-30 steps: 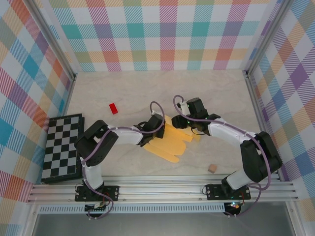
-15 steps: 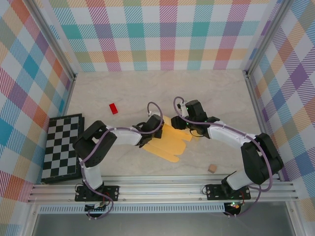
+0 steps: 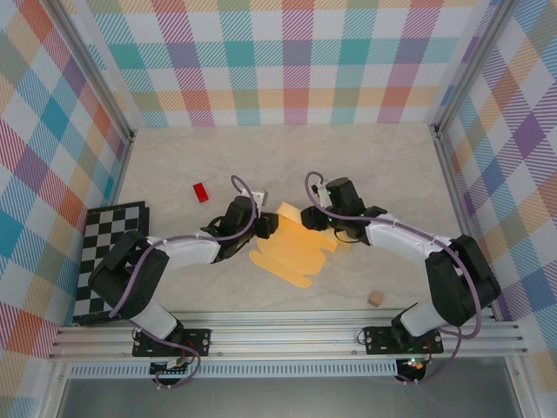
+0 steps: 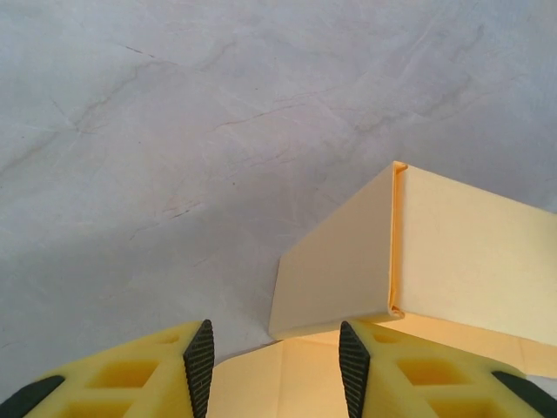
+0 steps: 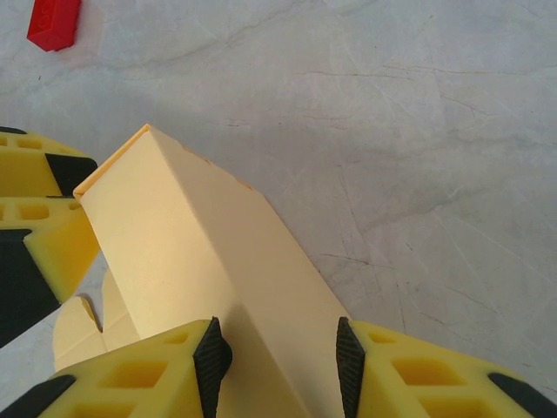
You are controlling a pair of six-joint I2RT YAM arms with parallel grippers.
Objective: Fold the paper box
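Observation:
The paper box [image 3: 294,251] is a yellow-orange die-cut sheet lying mid-table, with one panel [image 3: 290,216] folded up at its far end. My right gripper [image 3: 315,218] reaches in from the right. In the right wrist view the gripper [image 5: 278,361] straddles the raised folded ridge [image 5: 200,235], both pads against it. My left gripper [image 3: 264,225] sits at the sheet's left edge. In the left wrist view it [image 4: 274,366] stands open over a flat part of the sheet [image 4: 278,383], and the upright panel [image 4: 435,252] rises just ahead. Its yellow fingers [image 5: 39,218] also appear in the right wrist view.
A small red block [image 3: 201,192] lies left of the sheet and shows again [image 5: 54,22] in the right wrist view. A tiny tan cube [image 3: 375,299] sits near the front right. A checkerboard [image 3: 109,261] lies at the left edge. Plaid walls enclose the table.
My left arm has drawn back to the left, off the sheet, uncovering the raised panel. My right gripper has stayed in place at the fold.

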